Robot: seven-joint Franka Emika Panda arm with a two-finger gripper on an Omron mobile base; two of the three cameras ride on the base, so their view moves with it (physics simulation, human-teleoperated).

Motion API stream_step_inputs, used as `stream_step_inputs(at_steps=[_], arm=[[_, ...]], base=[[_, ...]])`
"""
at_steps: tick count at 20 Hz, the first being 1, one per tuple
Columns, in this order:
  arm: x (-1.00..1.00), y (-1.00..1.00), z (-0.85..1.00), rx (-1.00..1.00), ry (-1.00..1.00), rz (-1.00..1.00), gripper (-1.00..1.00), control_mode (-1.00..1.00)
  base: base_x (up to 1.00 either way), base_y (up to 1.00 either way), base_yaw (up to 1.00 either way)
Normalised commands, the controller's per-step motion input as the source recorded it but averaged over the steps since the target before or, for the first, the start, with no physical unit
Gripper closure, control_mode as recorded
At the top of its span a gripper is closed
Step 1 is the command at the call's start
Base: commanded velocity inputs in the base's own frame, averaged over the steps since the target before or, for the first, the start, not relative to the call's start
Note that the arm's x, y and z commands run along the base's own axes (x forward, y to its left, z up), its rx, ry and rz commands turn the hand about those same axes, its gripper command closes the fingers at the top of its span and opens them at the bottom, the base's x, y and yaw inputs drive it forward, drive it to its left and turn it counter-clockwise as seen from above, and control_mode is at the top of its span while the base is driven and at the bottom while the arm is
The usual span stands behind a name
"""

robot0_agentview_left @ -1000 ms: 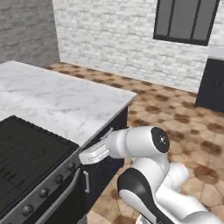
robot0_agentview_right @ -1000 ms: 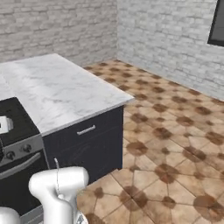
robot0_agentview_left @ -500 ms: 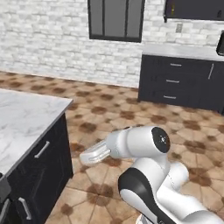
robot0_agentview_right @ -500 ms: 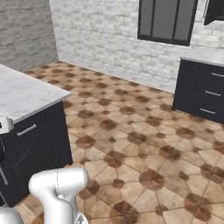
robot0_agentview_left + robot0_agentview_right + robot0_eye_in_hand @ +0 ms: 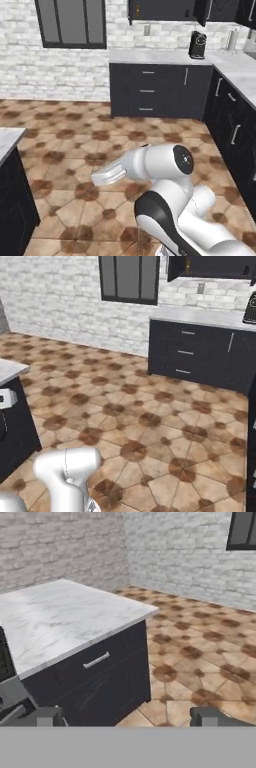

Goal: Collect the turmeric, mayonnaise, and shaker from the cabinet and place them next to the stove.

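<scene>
Facing across the tiled floor, the white Franka arm is carrying its two-finger gripper (image 5: 128,716) with the dark tips standing wide apart and nothing between them. In the left base view the large black overhead wall cabinet (image 5: 165,9) is sitting at twelve o'clock, well apart from the arm; in the right base view it (image 5: 212,266) is lying toward one o'clock with one door hanging ajar. In the hand view the camera is pointing instead at a white marble island counter (image 5: 65,619) at ten o'clock. Counted: one cabinet, one gripper. Bottle, jar and shaker are too dim to make out inside it.
</scene>
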Motion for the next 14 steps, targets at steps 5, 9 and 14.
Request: stream_step_inputs(at_steps=[5, 9, 14], arm=[[0.00, 0.00, 0.00, 0.00, 0.00, 0.00, -1.00, 1.00], [0.00, 0.00, 0.00, 0.00, 0.00, 0.00, -1.00, 1.00], [0.00, 0.00, 0.00, 0.00, 0.00, 0.00, -1.00, 1.00]], base=[[0.47, -0.23, -0.24], [0.68, -0.08, -0.27], [0.79, -0.02, -0.26]])
